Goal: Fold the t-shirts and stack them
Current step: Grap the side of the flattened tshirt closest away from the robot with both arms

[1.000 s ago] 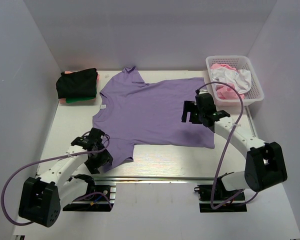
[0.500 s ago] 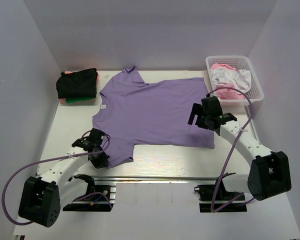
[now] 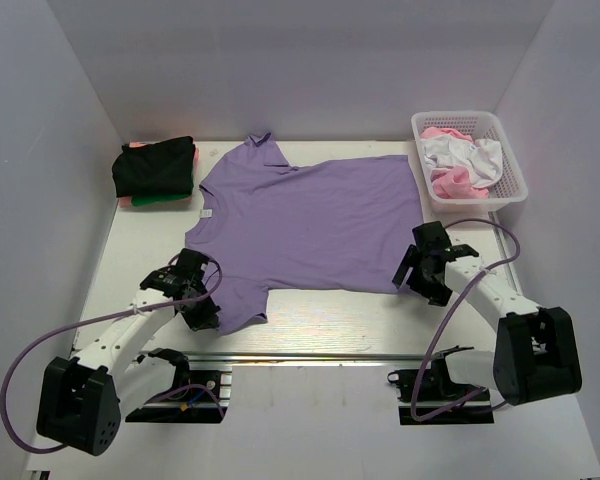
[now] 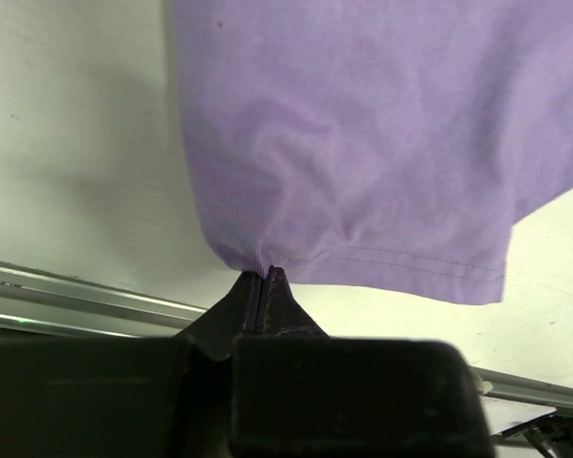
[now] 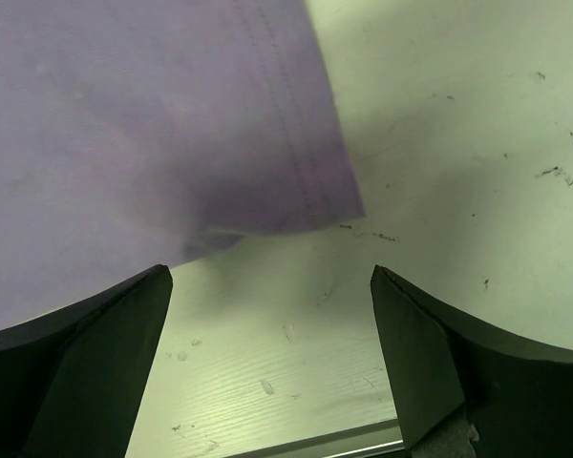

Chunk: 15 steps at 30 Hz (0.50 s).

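Lavender t-shirt (image 3: 300, 225) lies flat mid-table, collar toward the far-left, hem toward the right, and its small white neck label (image 3: 207, 212) faces up near the left side. Left gripper (image 3: 202, 310) is at the shirt's near-left sleeve. In the wrist view its fingers are pressed together on the sleeve hem corner, and the cloth puckers right at the tips. Right gripper (image 3: 417, 280) sits low at the near-right hem corner. Its fingers are spread wide with the corner and bare table showing between them, and I see no contact with the cloth. That corner throws a shadow on the table.

Stack of folded shirts (image 3: 155, 170) is in the far-left corner: black on top, green below, a pinkish edge at the bottom. It sits just beside the lavender shoulder; can't tell if they touch.

Table (image 3: 320, 320) is white and scuffed, with dark specks in the right wrist view. An aluminium rail (image 3: 310, 355) runs along the near edge. Plain pale walls (image 3: 70, 120) enclose the left, far and right sides.

White lattice basket (image 3: 510, 195) stands in the far-right corner, just right of the shirt's hem. It holds crumpled pink and white cloth (image 3: 460, 160), heaped about to the rim.
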Each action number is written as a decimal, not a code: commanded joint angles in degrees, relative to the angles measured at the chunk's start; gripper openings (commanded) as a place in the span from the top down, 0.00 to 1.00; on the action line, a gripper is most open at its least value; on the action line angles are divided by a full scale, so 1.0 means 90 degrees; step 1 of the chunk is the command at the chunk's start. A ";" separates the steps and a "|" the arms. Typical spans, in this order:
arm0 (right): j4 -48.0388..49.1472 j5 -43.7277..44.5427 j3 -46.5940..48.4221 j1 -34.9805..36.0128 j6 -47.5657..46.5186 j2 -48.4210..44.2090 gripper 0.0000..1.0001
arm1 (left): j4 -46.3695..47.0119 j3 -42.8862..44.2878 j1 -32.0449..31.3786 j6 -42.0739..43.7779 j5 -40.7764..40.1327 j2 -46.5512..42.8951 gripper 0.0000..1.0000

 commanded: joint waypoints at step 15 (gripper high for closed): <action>0.0602 0.0322 -0.0110 -0.0391 0.0287 0.0870 0.36 | 0.0029 0.0305 -0.0029 0.0448 0.0248 -0.0174 1.00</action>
